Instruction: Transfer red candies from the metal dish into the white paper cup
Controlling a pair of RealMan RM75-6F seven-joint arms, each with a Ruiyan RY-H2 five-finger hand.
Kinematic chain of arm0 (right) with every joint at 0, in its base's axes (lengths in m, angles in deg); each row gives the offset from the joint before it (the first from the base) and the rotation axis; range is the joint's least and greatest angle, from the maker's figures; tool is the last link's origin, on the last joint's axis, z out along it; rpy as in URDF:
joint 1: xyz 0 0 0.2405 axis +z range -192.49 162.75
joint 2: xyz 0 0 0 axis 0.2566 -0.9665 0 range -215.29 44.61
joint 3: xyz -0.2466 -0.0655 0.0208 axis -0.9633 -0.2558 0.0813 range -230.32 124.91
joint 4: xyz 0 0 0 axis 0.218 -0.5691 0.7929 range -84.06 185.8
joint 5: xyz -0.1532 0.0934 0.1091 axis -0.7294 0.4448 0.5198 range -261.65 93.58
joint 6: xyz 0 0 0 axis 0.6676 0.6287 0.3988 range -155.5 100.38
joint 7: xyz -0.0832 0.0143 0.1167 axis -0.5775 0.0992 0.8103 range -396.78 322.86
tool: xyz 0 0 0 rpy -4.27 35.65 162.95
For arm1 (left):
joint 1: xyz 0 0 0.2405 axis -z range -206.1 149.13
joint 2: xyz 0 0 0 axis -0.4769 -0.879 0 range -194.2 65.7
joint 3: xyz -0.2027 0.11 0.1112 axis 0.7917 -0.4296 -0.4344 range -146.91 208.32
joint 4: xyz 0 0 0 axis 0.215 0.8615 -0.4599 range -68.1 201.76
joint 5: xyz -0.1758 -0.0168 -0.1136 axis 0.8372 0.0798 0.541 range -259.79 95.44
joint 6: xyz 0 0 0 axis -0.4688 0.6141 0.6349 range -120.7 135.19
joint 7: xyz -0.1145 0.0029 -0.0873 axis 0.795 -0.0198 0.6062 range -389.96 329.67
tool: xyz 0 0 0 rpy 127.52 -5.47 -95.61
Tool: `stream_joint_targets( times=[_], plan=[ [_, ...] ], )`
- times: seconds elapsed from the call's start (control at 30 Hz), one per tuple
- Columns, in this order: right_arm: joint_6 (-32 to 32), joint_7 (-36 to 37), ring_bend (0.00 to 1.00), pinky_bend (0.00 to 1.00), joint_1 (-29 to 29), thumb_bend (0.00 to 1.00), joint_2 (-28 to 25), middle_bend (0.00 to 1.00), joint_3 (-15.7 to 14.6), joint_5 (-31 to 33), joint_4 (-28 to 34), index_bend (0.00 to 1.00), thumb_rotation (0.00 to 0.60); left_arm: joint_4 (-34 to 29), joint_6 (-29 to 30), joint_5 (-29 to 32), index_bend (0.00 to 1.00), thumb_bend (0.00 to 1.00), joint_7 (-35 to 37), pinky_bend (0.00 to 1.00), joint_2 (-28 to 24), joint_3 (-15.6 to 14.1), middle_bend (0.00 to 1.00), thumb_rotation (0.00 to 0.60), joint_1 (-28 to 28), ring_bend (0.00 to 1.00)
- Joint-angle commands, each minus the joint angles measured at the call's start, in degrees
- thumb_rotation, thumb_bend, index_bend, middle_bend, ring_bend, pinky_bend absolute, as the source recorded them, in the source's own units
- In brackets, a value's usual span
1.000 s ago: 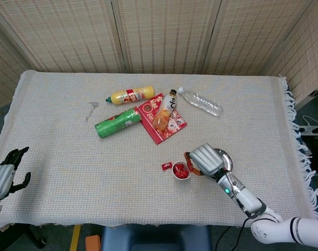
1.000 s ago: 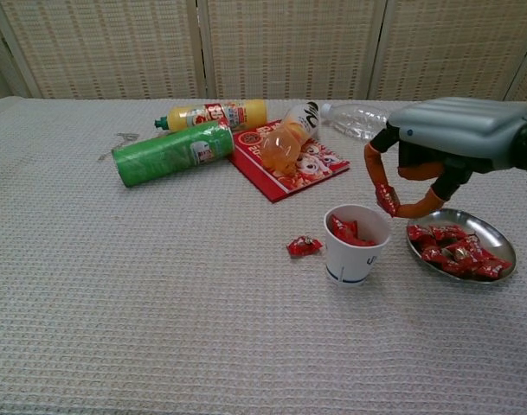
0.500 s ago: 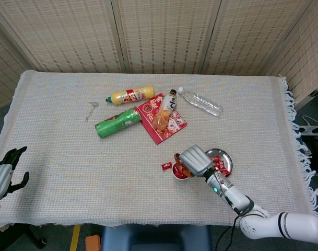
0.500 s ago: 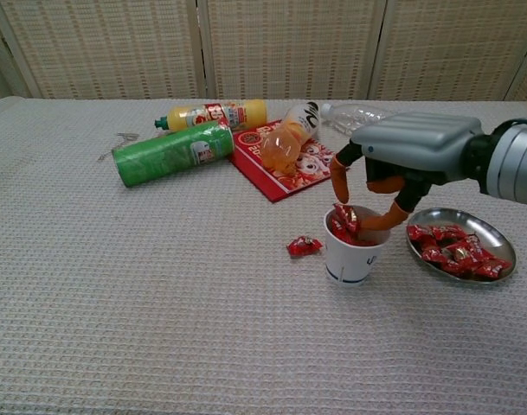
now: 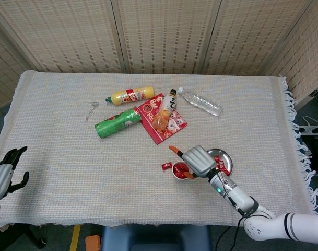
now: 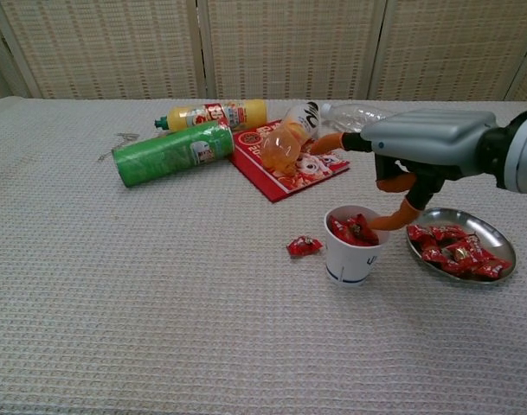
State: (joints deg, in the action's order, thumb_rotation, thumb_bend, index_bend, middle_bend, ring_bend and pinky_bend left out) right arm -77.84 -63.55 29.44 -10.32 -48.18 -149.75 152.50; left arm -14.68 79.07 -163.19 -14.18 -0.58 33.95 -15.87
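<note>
Your right hand [image 6: 419,151] hovers over the white paper cup [image 6: 353,245], fingers [image 6: 325,143] spread wide and holding nothing, with red candies [image 6: 356,230] inside the cup.

place: lab-like test room | cloth-covered table [image 5: 54,157] | woven screens [image 5: 164,31]

woven folding screen [image 5: 164,34] behind | cloth-covered table [image 5: 54,157] | dark floor
</note>
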Motion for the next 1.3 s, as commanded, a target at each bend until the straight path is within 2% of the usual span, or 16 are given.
stream_joint_targets(
  times=[0.03, 0.23, 0.53, 0.73, 0.93, 1.07, 1.3],
  plan=[
    [1.87, 1.41, 0.76, 1.0, 0.17, 0.17, -1.77, 0.94, -0.5, 0.27, 0.97, 0.02, 0.519, -0.02, -0.07, -0.08, 0.03, 0.52, 0.03, 0.27, -0.01, -0.07, 0.09, 0.6, 0.03, 0.04],
    [6.28, -0.78, 0.75, 1.0, 2.41, 0.12, -3.59, 0.92, -2.04, 4.6, 1.82, 0.0, 0.514, 0.1, -0.52, -0.69, 0.03, 0.52, 0.64, 0.27, -0.05, -0.38, 0.09, 0.6, 0.31, 0.04],
    [6.12, -7.03, 0.75, 1.0, 5.79, 0.12, -1.95, 0.92, -3.47, 11.65, 2.19, 0.01, 0.516, 0.4, -0.36, -0.72, 0.03, 0.51, 1.2, 0.27, -0.04, -0.35, 0.09, 0.6, 0.29, 0.04],
    [5.33, -9.56, 0.75, 1.0, 7.89, 0.12, -0.37, 0.92, -3.99, 16.0, 1.74, 0.16, 0.515, 0.64, -0.23, -0.88, 0.03, 0.51, 1.86, 0.27, -0.07, -0.38, 0.09, 0.6, 0.26, 0.04],
    [3.65, -9.7, 0.76, 1.0, 8.36, 0.12, 0.86, 0.92, -4.27, 16.25, 1.21, 0.32, 0.515, 0.88, -0.08, -0.97, 0.03, 0.51, 2.19, 0.27, 0.0, -0.36, 0.09, 0.6, 0.26, 0.04],
    [2.92, -9.36, 0.77, 1.0, 8.42, 0.12, 1.4, 0.92, -4.4, 15.74, 0.77, 0.35, 0.514, 0.94, 0.07, -0.93, 0.03, 0.55, 2.13, 0.27, 0.05, -0.32, 0.09, 0.6, 0.22, 0.04],
    [1.43, -7.64, 0.8, 1.0, 7.7, 0.12, 2.0, 0.92, -4.39, 13.38, 0.06, 0.43, 0.516, 0.97, 0.33, -0.95, 0.03, 0.56, 2.16, 0.28, 0.06, -0.3, 0.09, 0.6, 0.13, 0.04]
  ],
)
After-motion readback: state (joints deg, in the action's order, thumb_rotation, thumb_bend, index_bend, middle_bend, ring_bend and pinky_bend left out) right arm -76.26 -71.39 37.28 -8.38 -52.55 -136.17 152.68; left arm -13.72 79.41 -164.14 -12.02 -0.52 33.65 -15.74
